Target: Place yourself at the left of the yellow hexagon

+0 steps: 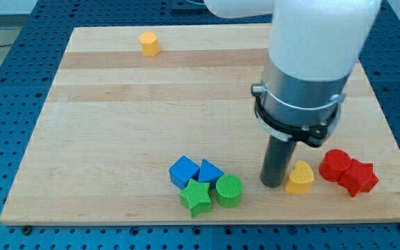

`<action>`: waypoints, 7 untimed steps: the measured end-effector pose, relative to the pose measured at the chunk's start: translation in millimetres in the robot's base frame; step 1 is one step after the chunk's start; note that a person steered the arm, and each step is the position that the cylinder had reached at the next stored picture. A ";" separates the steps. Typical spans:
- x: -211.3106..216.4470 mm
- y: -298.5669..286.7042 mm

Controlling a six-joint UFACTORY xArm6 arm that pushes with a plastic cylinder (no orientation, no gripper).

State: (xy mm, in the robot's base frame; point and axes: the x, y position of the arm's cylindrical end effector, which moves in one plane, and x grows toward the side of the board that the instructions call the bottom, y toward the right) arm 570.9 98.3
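The yellow hexagon (149,44) sits alone near the view's top left of the wooden board (117,125). My tip (272,185) rests on the board far from it, toward the view's bottom right. The tip stands just left of a yellow heart-shaped block (299,178), about touching it, and right of a green cylinder (229,191).
A blue cube (184,171), a blue triangular block (210,171) and a green star (196,198) cluster with the green cylinder at the view's bottom centre. A red cylinder (335,165) and a red star (359,178) lie at the bottom right. The arm's white and grey body (311,62) hangs above.
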 end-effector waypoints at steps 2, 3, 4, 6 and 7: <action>1.2 49.3; -2.8 31.5; -50.2 -12.0; -153.1 -172.0; -203.4 -266.7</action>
State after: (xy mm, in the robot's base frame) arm 367.6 -168.5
